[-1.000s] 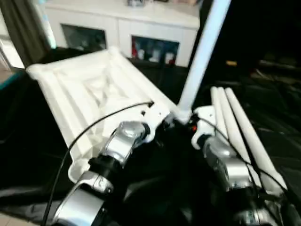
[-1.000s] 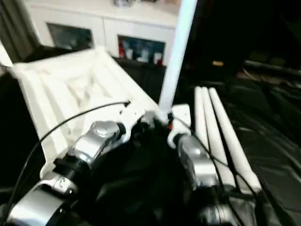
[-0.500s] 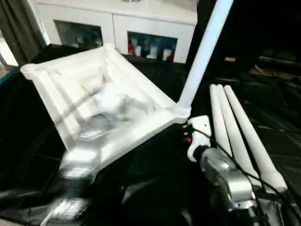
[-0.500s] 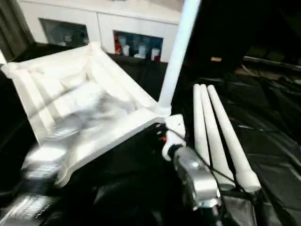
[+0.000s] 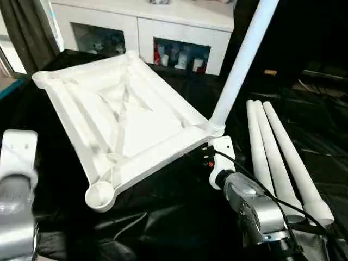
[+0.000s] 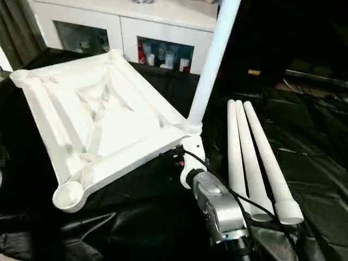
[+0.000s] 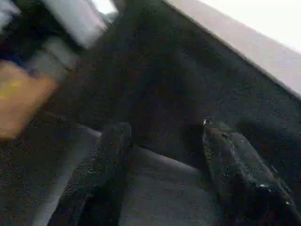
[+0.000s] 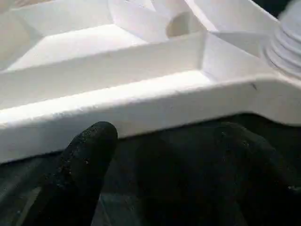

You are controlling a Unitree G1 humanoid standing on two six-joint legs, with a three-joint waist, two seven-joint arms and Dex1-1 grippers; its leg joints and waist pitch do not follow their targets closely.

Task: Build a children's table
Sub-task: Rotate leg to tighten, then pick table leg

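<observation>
1. The right forearm (image 5: 255, 209) is a rounded silver metal shell, glossy, with a darker band near its lower end.
2. A white housing (image 5: 220, 160) caps the right wrist, with a small red mark on its dark inner side.
3. Thin black cables (image 5: 261, 187) loop over the right forearm.
4. The left arm (image 5: 16, 190) ends in a white block over a silver-grey section.
5. Each end effector has two matte black, finely textured fingers (image 8: 87, 160) with rounded tips.

Top (image 5: 125, 122) upside down at left, one leg (image 5: 239, 68) standing in its near-right corner socket, three legs (image 5: 280, 157) side by side at right, cabinet (image 5: 147, 30) behind.
</observation>
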